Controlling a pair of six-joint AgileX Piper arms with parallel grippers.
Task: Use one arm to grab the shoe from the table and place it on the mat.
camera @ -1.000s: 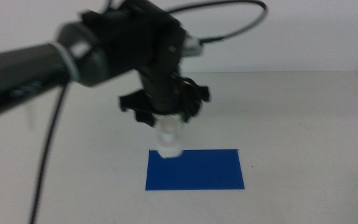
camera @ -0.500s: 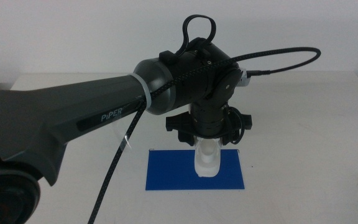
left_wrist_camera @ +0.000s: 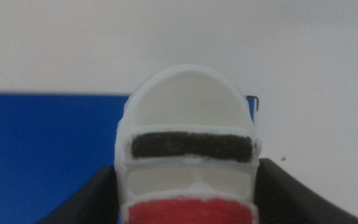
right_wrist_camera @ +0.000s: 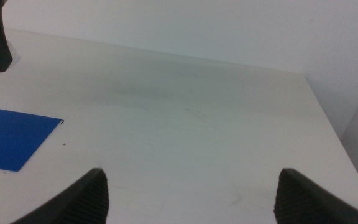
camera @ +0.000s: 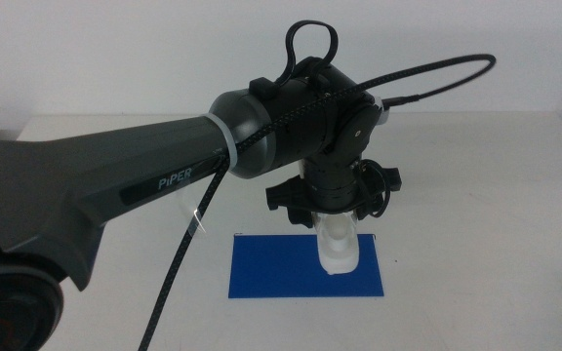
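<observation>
Shoe (camera: 340,249) clamped in left gripper (camera: 332,200), hanging over right part of mat (camera: 271,268), lower centre of frame; release pending. Right gripper (right_wrist_camera: 191,193) apart, idle.

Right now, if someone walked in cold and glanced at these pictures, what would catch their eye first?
First, the big dark grey arm lettered PiPER, sweeping in from the left over the plain white table. Its left end effector is shut on the small white sneaker with red trim, held toe-down over the right part of the thin dark blue rectangular mat. The right end effector waits open, off to the side.
</observation>
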